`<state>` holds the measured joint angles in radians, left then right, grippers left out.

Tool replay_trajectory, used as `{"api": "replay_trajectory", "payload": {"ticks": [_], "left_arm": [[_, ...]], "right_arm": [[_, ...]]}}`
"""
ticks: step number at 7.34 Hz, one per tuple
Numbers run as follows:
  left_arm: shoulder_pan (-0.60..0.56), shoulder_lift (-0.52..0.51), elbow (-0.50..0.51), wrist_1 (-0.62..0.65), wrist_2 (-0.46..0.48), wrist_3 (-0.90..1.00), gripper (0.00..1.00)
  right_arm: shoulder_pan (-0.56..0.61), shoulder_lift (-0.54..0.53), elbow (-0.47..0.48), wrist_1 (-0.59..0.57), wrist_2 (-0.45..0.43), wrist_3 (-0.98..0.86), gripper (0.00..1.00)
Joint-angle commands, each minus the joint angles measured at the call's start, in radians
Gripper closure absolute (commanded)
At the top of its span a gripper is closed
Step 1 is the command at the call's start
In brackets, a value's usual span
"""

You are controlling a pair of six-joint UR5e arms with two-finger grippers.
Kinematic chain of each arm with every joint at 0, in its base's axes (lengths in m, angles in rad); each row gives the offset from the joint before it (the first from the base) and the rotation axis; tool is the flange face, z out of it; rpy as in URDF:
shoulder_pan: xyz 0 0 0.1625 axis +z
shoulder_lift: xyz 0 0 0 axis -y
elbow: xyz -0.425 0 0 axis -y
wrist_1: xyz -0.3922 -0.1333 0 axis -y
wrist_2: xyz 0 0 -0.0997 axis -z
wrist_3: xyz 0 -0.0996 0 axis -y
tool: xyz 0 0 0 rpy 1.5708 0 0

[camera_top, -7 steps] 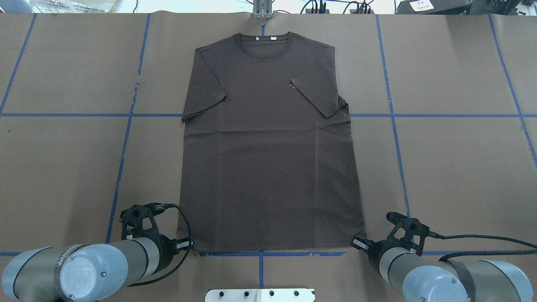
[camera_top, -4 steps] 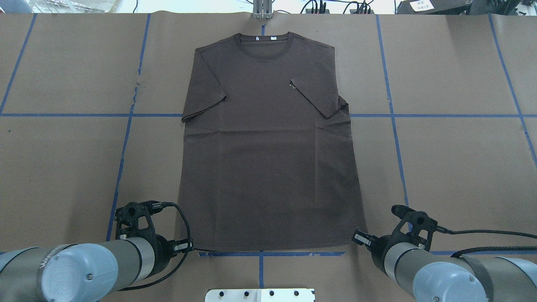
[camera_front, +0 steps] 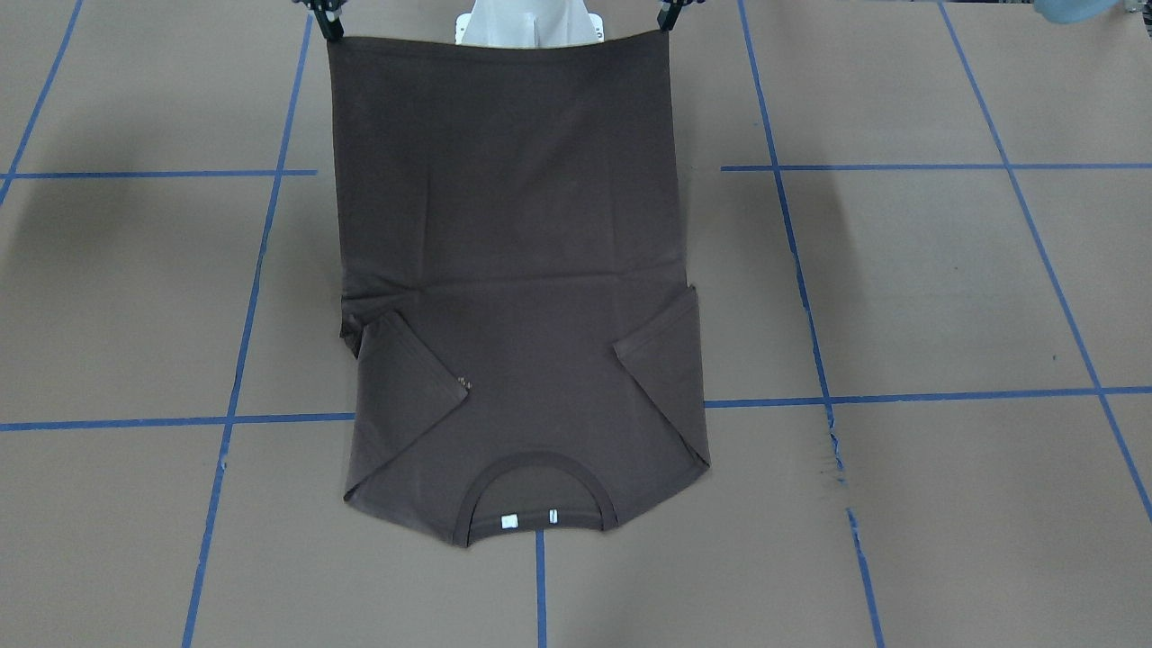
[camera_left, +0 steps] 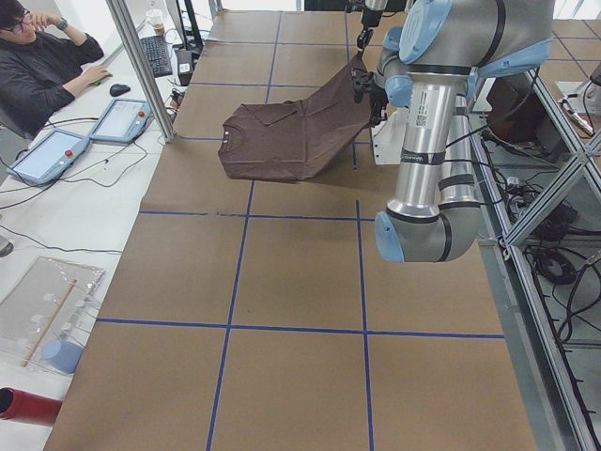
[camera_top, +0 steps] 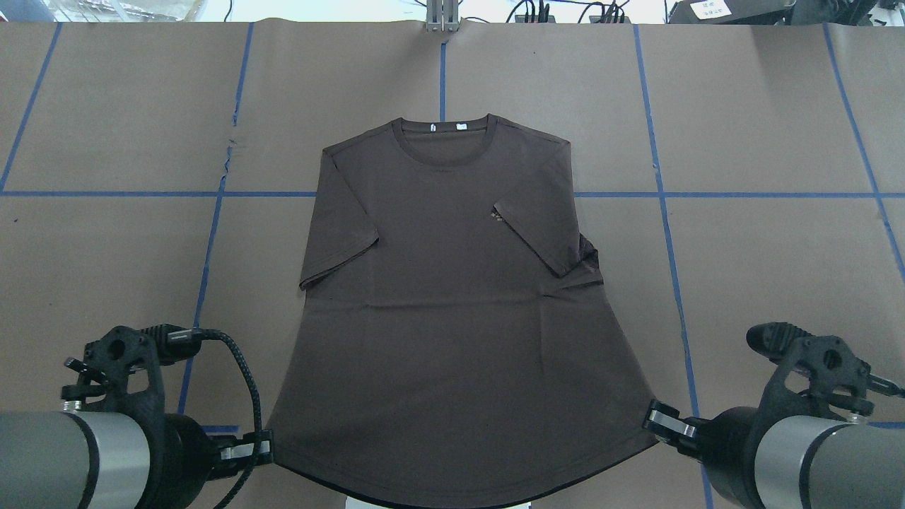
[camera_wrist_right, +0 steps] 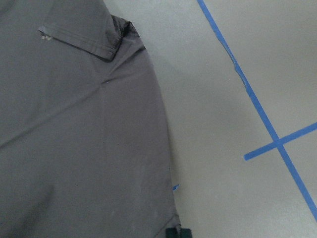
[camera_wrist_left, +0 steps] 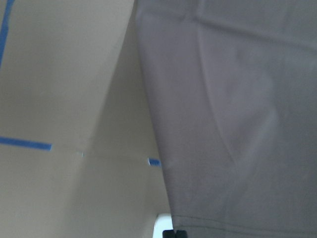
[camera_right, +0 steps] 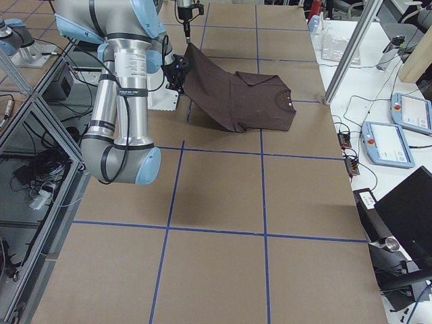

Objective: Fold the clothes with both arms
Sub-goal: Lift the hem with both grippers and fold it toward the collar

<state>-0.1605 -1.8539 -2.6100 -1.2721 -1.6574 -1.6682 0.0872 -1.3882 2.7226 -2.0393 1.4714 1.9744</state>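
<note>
Left gripper: the black two-finger gripper (camera_top: 263,447) on the silver-grey left arm has its jaws pinched on the near left hem corner, holding it off the table.
Left sleeve: the short sleeve (camera_top: 339,230) is folded in over the body, which narrows the shape for folding.
Shirt: the dark brown-grey short-sleeved T-shirt of thin soft fabric (camera_top: 445,318) lies with its ribbed round collar (camera_top: 444,136) end flat on the brown paper-covered table with blue tape lines (camera_top: 106,106). Its hem end slopes up toward the robot.
Hem: it sags in a shallow curve between the two grips, since nothing supports its middle.
Right sleeve: this sleeve (camera_top: 541,230) is also turned in and partly covers the small pale logo (camera_top: 495,215).
Right gripper: the matching black gripper (camera_top: 654,418) is clamped on the right hem corner, level with the left.
Likely step: carrying the hem toward the collar to halve the shirt. Matched grips would keep the edge straight.
</note>
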Motion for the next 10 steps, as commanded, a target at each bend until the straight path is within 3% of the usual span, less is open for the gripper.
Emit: {"api": "replay_trajectory", "payload": {"ticks": [1, 3, 6, 7, 9, 10], "left_arm": [[-0.077, -0.04, 0.014, 0.043, -0.039, 0.107, 1.0], [-0.292, -0.115, 0.141, 0.042, -0.051, 0.348, 1.0], [-0.515, -0.231, 0.405, -0.016, -0.107, 0.537, 1.0], [-0.559, -0.232, 0.504, -0.118, -0.107, 0.557, 1.0], [-0.603, -0.266, 0.728, -0.319, -0.107, 0.587, 1.0], [-0.617, -0.301, 0.836, -0.392, -0.105, 0.613, 1.0]], "right_arm": [[0.089, 0.107, -0.001, -0.128, 0.043, -0.028, 1.0], [0.23, 0.178, -0.068, -0.136, 0.052, -0.15, 1.0], [0.541, 0.314, -0.373, -0.061, 0.208, -0.336, 1.0], [0.602, 0.328, -0.485, 0.021, 0.231, -0.366, 1.0], [0.689, 0.34, -0.738, 0.292, 0.265, -0.409, 1.0], [0.704, 0.392, -0.889, 0.391, 0.265, -0.425, 1.0]]}}
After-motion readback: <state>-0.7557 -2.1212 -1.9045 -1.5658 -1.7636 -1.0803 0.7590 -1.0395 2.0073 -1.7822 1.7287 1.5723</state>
